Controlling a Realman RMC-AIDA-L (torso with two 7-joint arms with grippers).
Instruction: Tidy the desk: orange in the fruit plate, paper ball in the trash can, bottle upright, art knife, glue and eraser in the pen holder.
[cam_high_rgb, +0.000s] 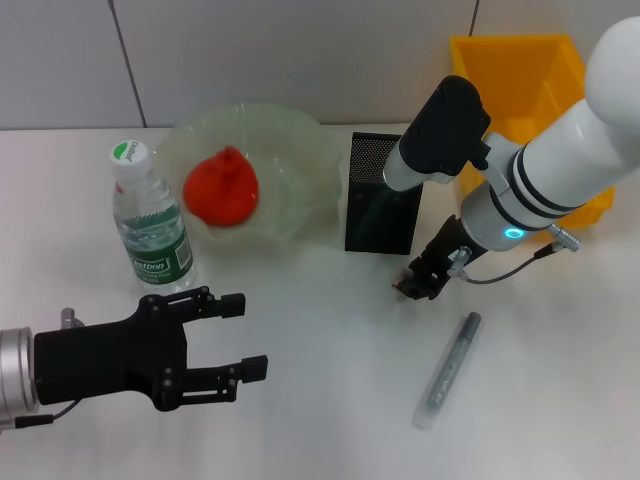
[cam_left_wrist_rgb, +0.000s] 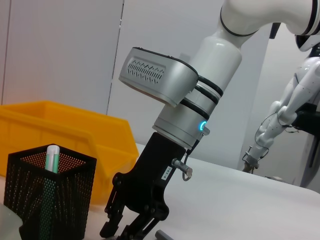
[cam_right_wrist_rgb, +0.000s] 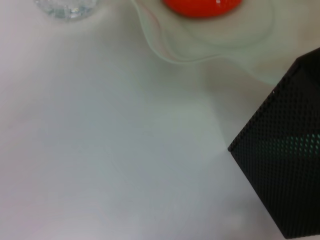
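Right gripper (cam_high_rgb: 418, 280) low just beside the pen holder (cam_high_rgb: 380, 195), jaw state unclear, likely reaching for the grey pen-like tool (cam_high_rgb: 448, 370) nearby. Left gripper (cam_high_rgb: 235, 335) released, idle, farther off.

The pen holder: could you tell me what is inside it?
A green-and-white stick stands in the pen holder. Anything lower down is hidden behind the mesh.

A robotics lab — plain white table (cam_high_rgb: 300, 400), grey panelled wall (cam_high_rgb: 250, 50), a second white robot (cam_left_wrist_rgb: 280, 120) standing beyond.
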